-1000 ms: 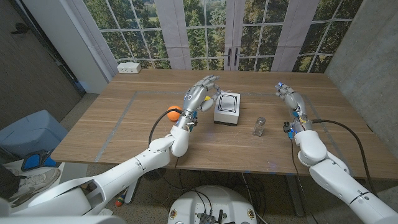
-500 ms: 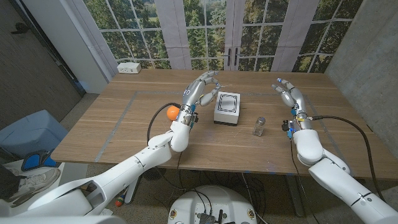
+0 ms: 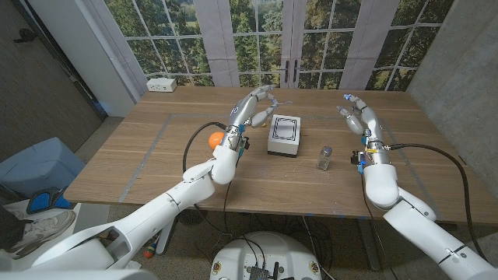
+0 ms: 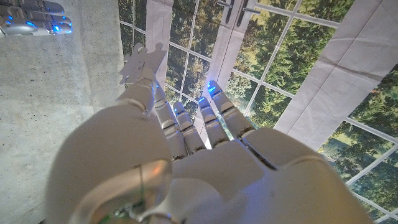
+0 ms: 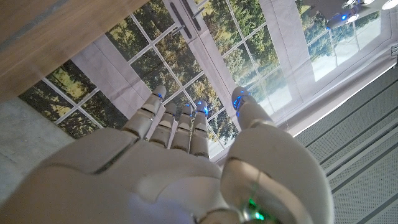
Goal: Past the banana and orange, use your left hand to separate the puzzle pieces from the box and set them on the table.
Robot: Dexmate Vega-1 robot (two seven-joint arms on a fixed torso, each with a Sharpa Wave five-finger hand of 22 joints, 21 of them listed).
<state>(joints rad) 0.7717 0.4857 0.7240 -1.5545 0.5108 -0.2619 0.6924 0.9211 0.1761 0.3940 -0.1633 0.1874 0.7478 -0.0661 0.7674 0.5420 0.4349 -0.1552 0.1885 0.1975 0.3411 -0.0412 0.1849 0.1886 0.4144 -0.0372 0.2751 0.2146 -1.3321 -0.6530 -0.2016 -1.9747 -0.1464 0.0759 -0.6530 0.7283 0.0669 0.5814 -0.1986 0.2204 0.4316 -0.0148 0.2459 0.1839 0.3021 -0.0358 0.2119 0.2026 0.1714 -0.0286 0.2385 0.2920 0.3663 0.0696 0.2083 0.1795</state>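
Observation:
A white box (image 3: 284, 134) with a dark outline on its lid sits mid-table. My left hand (image 3: 254, 111) hangs raised just left of the box, fingers reaching over its far corner. In the left wrist view the left hand (image 4: 186, 155) pinches a pale, jagged puzzle piece (image 4: 140, 65) at its fingertips. An orange (image 3: 215, 139) lies on the table beside my left wrist, partly hidden by the arm. My right hand (image 3: 359, 117) is held up off the table to the right of the box, fingers spread and holding nothing; the right wrist view shows the right hand (image 5: 180, 162) against the windows.
A small glass shaker (image 3: 324, 158) stands on the wooden table (image 3: 156, 163) right of the box. A white power strip (image 3: 162, 84) lies at the far left corner. A blue bin (image 3: 39, 167) stands on the floor to the left. Windows line the far wall.
My left hand has risen and stretched farther over the box's far corner. My right hand has lifted and turned, its fingers closing slightly. The box, orange and shaker stayed put.

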